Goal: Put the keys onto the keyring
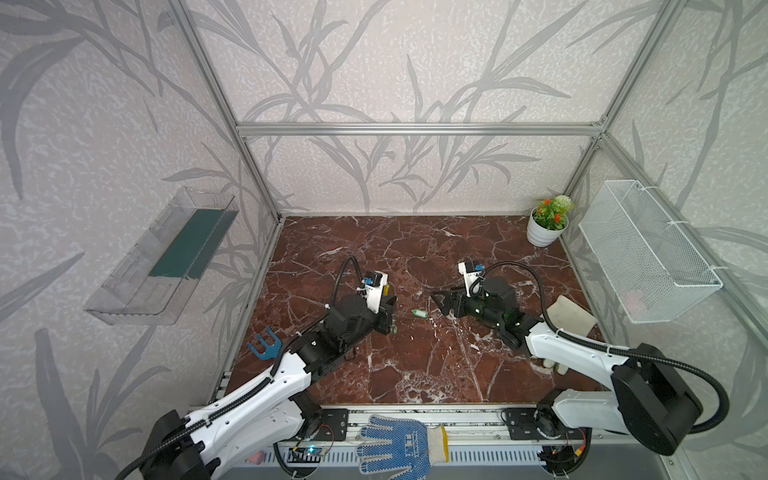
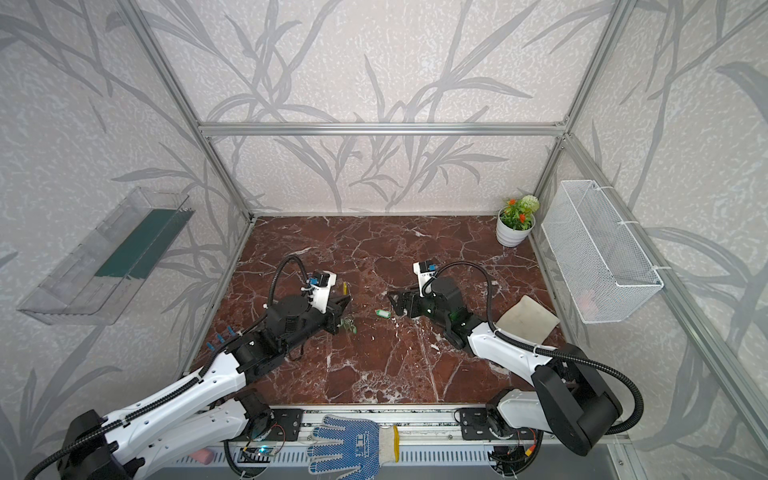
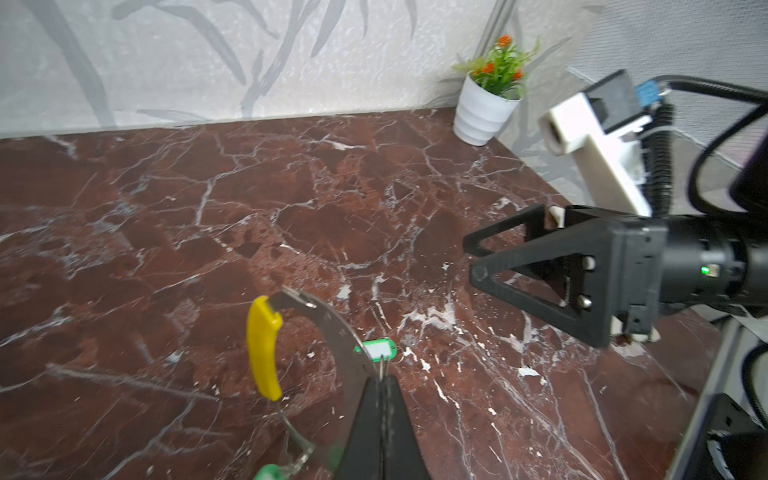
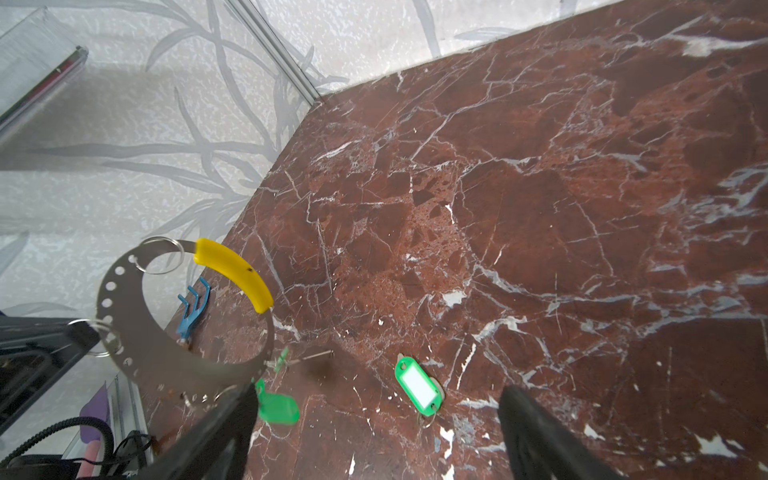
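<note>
- Progress looks partial: some of the keys seem to be on the keyring (image 4: 174, 363) already, and at least one is not.
- The left claw (image 3: 381, 384) is clenched on the grey perforated band of the keyring and holds it off the worktop (image 1: 415, 365), with the yellow sleeve (image 4: 232, 272) on the arc away from the grip.
- One green-headed hanging key (image 4: 276, 405) dangles from the lower arc of the band. It is blurred, so I cannot tell exactly how it is attached.
- Another green scrap shows just beside it, too smeared to count as a second key.
- Two small split rings (image 4: 160, 255) sit in the band's holes, and no key head shows on either.
- One loose key (image 4: 417, 386) lies flat on the worktop between the two arms, apart from the keyring; it shows in both top views too (image 1: 419, 312).
- The right claw (image 3: 474, 259) is released and empty, its fingers spread wide well above the worktop with the loose key in front of the gap.
- Left to do, as I judge it: grasp that key, bring it across to the held ring and thread it on.
- Whether further keys lie hidden under the arms cannot be told.
</note>
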`<action>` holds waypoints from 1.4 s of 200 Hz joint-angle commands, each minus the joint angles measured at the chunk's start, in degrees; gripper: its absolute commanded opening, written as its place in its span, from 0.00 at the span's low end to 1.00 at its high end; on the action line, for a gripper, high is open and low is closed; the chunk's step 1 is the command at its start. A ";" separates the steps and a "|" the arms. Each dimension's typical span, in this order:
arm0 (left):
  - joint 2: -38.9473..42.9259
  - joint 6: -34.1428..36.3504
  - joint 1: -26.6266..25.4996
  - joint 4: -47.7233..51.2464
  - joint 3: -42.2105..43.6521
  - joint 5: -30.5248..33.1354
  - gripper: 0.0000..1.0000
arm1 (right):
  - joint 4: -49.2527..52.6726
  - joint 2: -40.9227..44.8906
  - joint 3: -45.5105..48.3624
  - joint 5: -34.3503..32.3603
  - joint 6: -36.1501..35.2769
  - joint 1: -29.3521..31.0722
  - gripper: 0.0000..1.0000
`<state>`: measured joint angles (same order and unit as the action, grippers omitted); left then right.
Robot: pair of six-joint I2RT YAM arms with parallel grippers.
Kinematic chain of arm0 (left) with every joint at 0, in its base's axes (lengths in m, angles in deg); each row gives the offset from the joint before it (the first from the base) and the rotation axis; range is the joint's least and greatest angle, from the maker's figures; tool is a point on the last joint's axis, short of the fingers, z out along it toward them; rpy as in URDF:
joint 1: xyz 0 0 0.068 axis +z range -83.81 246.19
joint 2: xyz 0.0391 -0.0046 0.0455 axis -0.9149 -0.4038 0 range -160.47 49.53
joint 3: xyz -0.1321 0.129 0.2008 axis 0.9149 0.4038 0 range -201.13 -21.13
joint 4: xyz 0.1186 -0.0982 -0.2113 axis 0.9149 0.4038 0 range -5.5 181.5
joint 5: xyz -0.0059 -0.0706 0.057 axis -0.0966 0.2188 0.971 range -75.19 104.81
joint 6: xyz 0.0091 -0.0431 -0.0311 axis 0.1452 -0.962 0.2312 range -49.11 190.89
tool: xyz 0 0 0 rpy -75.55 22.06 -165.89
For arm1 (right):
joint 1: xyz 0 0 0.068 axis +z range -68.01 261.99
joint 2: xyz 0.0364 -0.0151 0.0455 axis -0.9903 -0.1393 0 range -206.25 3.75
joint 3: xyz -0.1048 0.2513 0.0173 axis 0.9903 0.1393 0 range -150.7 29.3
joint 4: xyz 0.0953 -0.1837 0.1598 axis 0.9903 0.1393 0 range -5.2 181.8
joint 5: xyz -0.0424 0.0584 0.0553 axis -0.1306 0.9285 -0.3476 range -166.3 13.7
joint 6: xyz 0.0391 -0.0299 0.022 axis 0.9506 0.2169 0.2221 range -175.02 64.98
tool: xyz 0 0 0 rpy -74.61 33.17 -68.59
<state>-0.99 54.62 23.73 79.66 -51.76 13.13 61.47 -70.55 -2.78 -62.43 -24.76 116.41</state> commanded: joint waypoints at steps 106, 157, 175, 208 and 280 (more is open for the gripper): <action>5.75 2.72 -0.57 -10.16 5.40 -2.28 0.00 | 6.80 -6.95 -2.23 -0.31 5.95 4.52 0.52; 9.41 3.92 -1.70 -9.84 7.34 4.62 0.00 | 3.66 -15.52 -5.27 -0.83 9.06 4.57 0.40; 9.33 3.91 -1.68 -9.92 7.34 4.25 0.00 | 3.97 -18.02 -6.74 -0.95 10.25 4.48 0.36; 8.54 3.83 -1.67 -9.05 6.65 4.22 0.00 | 1.31 -21.85 -7.01 -0.10 12.34 4.55 0.34; 8.27 3.64 -1.66 -9.31 6.73 3.39 0.00 | -0.36 -26.51 -7.35 0.29 14.39 4.51 0.18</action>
<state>6.94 57.39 22.31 72.05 -45.12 16.41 61.88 -95.73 -9.25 -62.28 -11.28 120.71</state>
